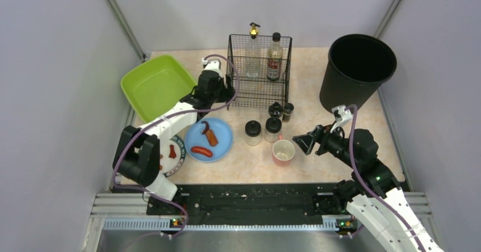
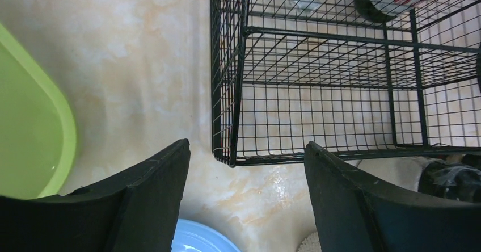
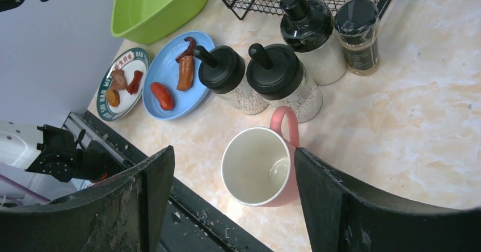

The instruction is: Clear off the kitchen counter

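Note:
The kitchen counter carries a blue plate with sausages, a small patterned plate with food scraps, a pink mug, two black-lidded jars and two small shakers. My left gripper is open and empty at the near-left corner of the wire basket, with that corner between its fingers. My right gripper hangs open to the right of the upright, empty mug, whose handle points away toward the jars.
The wire basket at the back holds two bottles. A lime-green tub sits at the back left and a tall black bin at the back right. A black rail runs along the near edge.

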Robot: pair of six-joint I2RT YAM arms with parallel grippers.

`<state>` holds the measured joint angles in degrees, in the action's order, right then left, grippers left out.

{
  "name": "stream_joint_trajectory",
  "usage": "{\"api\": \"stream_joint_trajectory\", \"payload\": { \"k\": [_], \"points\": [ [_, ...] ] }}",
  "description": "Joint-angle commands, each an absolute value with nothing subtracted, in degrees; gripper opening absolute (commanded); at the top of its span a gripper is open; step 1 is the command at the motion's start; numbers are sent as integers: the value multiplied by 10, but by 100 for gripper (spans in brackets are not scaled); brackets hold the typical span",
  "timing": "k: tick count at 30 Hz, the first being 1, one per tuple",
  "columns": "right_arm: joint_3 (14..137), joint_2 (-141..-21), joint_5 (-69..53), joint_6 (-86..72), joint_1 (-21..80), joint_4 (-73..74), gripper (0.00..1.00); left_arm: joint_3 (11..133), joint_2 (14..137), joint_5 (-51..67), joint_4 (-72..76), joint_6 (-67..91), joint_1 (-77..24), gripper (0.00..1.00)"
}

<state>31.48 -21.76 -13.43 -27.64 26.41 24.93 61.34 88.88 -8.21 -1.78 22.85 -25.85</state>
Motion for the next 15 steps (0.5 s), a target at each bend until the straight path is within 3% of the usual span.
{"api": "stream_joint_trajectory", "payload": {
  "k": [1,8,15],
  "points": [
    [318,-216,-138,-285,271,226,75,637,917,-65,-5,225,-251,77],
    [315,-213,-134,-285,271,227,75,675,960,-63,-12,218,-237,66],
    [310,-204,-133,-285,271,228,75,693,987,-47,-12,218,-230,48]
  ]
}}
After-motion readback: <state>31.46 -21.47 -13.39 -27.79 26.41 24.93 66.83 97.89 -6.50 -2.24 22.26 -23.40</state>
